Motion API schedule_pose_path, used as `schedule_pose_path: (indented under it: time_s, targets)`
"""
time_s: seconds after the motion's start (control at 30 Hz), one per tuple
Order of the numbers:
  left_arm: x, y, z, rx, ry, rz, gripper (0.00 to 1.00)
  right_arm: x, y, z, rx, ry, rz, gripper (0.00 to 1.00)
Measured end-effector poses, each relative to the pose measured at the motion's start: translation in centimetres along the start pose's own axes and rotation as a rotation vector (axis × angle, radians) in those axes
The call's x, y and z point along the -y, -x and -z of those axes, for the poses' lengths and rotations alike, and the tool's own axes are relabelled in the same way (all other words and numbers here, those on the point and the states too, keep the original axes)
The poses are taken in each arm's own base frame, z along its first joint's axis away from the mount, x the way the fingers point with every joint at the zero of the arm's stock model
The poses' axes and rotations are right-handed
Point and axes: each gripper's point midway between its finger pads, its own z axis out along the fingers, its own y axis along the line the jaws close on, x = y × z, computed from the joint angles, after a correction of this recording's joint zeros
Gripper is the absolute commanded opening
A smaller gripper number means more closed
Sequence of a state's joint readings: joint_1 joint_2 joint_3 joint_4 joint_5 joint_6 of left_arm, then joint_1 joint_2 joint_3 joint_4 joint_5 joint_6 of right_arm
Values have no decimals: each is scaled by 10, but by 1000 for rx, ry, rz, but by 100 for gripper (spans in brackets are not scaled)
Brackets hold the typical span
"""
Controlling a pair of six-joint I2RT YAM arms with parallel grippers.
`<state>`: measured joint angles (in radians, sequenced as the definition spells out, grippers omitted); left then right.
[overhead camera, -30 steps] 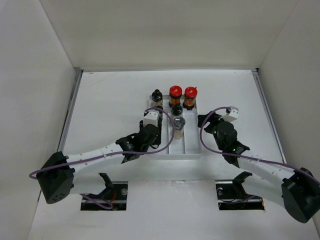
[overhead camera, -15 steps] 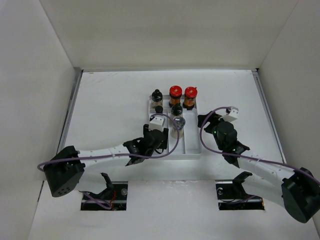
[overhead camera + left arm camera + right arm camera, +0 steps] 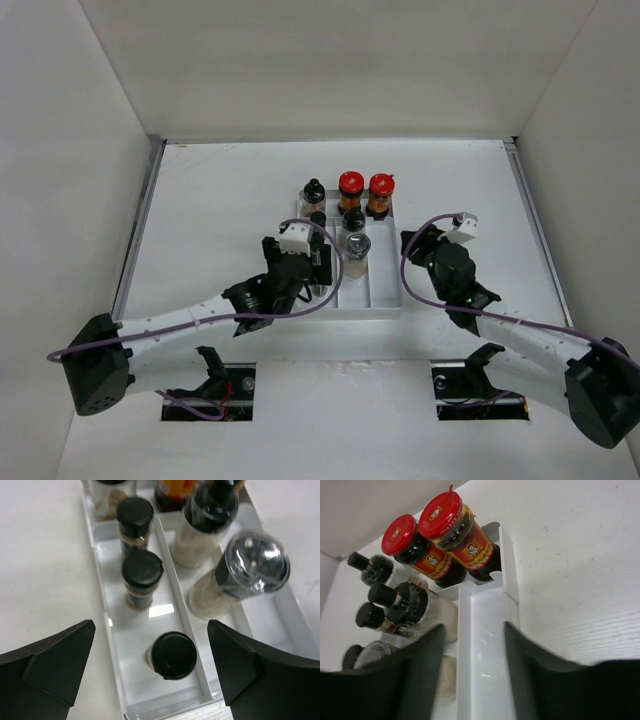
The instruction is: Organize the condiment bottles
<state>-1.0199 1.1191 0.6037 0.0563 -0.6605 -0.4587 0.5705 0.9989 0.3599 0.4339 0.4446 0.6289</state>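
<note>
The condiment bottles stand in a white divided tray [image 3: 385, 300]. Two red-capped jars [image 3: 450, 522] [image 3: 407, 542] occupy its far end. In the left compartment three slim black-capped jars stand in a row; the nearest [image 3: 173, 655] stands free just below my left gripper [image 3: 151, 625], which is open wide with nothing between its fingers. A taller black-capped jar [image 3: 210, 510] and a clear silver-capped jar [image 3: 252, 567] sit in the middle compartment. My right gripper [image 3: 474, 627] hovers beside the right compartment, jaws narrowly apart and holding nothing.
White walls enclose the table on three sides. The tray's right compartment [image 3: 490, 645] is empty. Bare table lies left of the tray [image 3: 220, 220] and right of it [image 3: 480, 200].
My left gripper has opened and risen slightly, leaving the nearest black-capped jar standing in the left compartment. The right arm has barely moved.
</note>
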Motion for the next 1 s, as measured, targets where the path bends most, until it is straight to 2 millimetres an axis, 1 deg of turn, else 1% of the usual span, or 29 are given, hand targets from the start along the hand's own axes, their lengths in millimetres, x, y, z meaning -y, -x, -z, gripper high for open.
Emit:
schedule_pose_path:
  time_s: [0.03,0.07,0.13,0.23,0.27,0.33,0.4,0.47,0.57,0.63,0.67,0.73,0.83,0.9,0.93,0.97,1.0]
  targets:
    - [-5,10,3,28,12,13,100,0,1,0,1,1,3,30]
    - [-11,21,5,59,27,31,100,-1,2,1,4,3,2,21]
    - [-26,42,9,122,58,85,100,-2,3,1,9,6,-2,14]
    - [-58,63,10,204,123,191,100,-1,3,2,5,3,-4,12]
    - [-72,66,9,223,152,230,100,0,2,1,3,0,-4,13]
    - [-101,65,2,237,225,299,100,1,1,1,-1,-5,-5,17]
    - [-126,61,-6,233,286,366,100,4,2,0,3,-14,-16,22]
    - [-153,51,-15,221,361,445,100,8,6,-1,15,-30,-29,29]
    - [-189,28,-26,187,476,556,100,17,15,-3,40,-55,-50,43]
    - [-206,13,-31,157,538,615,100,23,18,-4,52,-71,-62,49]
    - [-210,5,-34,138,558,635,100,26,19,-4,55,-80,-66,52]
    - [-213,-8,-39,102,575,658,100,32,19,-5,58,-98,-69,54]
    - [-213,-26,-46,49,587,677,100,39,16,-8,52,-122,-68,55]
    - [-212,-33,-48,23,587,684,100,44,15,-9,48,-141,-64,55]
    - [-211,-36,-50,13,582,690,100,47,15,-10,48,-150,-63,54]
    - [-210,-37,-51,9,575,696,100,50,16,-10,51,-159,-63,50]
    - [-208,-37,-52,8,567,702,100,52,17,-10,55,-167,-64,45]
